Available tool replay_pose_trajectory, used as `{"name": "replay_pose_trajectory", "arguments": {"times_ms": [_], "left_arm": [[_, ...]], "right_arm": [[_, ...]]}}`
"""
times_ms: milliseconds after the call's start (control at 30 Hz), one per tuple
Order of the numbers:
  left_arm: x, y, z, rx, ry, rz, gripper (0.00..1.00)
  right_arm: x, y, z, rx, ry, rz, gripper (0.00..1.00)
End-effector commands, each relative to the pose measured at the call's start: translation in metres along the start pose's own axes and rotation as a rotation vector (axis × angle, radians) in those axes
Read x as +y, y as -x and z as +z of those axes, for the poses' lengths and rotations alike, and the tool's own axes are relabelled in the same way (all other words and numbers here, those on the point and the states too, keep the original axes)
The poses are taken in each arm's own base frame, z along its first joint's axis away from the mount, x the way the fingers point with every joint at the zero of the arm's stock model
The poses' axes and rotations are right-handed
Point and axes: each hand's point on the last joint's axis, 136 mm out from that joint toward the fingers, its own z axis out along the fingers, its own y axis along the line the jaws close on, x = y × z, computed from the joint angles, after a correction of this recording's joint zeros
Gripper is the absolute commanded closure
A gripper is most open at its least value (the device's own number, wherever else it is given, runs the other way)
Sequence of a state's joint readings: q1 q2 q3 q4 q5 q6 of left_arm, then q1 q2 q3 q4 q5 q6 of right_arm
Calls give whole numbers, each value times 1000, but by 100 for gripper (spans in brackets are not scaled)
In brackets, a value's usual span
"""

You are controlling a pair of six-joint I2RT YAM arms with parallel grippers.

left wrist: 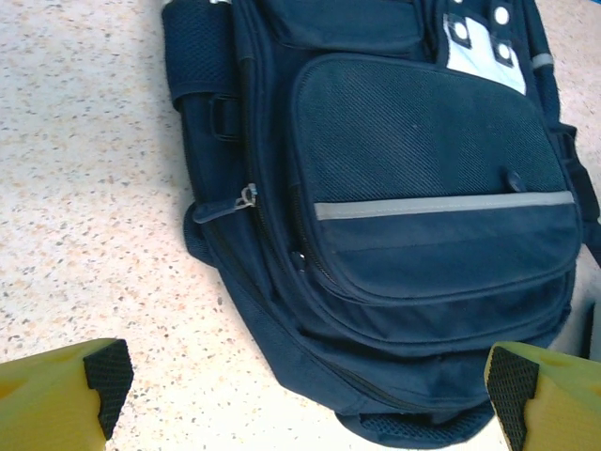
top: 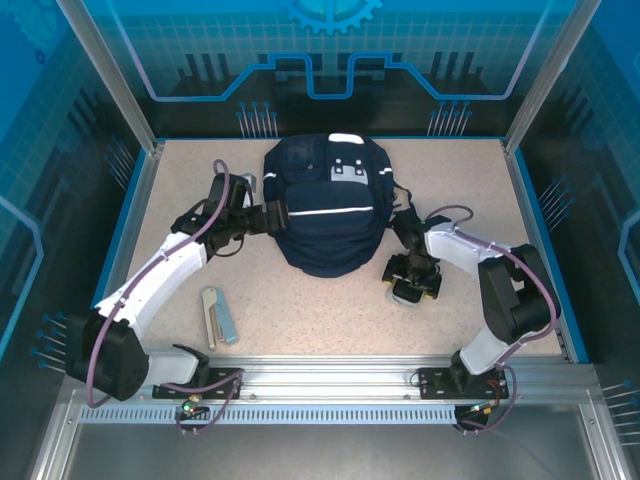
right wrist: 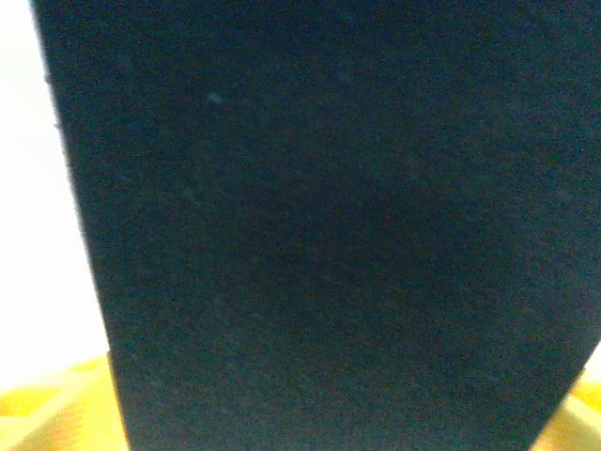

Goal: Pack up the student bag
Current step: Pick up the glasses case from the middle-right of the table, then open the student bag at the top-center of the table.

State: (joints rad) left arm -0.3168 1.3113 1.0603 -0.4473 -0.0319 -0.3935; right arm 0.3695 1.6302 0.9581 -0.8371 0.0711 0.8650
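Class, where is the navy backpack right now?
Top external view: the navy backpack lies at the table's far centre, left end effector at its left edge, right end effector by its near-right corner.

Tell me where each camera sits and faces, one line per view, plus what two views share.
Top external: fixed above and behind the arms, looking down on the table and backpack; both arms, the left gripper and right gripper show.
Left wrist: on the left arm, facing the backpack's front; its yellow fingers sit at the bottom corners.
Right wrist: on the right arm, close up on a dark navy surface; yellow finger edges at the bottom.
Shared: top and left wrist both show the backpack.
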Motion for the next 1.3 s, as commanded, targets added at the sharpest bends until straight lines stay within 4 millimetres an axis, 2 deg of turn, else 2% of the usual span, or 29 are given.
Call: {"name": "replay_pose_trajectory", "arguments": {"times_ms": [0,133,300,433,600,800,933,1033,1133,1267], "left_arm": [[-14,1,3,58,-61,67,1],[-33,-4,10,115,-127,155,2],[-75,-20,22,179,-207,454,2],[-93,-36,44,248,-173,663,4],[-107,-49,77,326,-159,805,12],[-110,-53,112,375,-137,911,21],[-104,-54,127,401,-104,967,25],[-97,-56,135,427,-78,1011,25],[-96,-58,138,427,-75,1062,19],[-91,-48,148,378,-4,1127,16]], "right_arm": [[1,1,-3,0,27,28,19],[-4,7,-14,-51,21,26,25],[-12,15,-31,-81,30,-4,26],[-16,19,-42,-112,67,-12,27],[-22,20,-53,-137,103,-3,26],[-21,17,-54,-139,138,2,26],[-19,16,-54,-133,151,5,26],[-18,17,-54,-133,154,3,26],[-17,17,-55,-134,160,3,26],[-15,18,-56,-134,164,5,26]]}}
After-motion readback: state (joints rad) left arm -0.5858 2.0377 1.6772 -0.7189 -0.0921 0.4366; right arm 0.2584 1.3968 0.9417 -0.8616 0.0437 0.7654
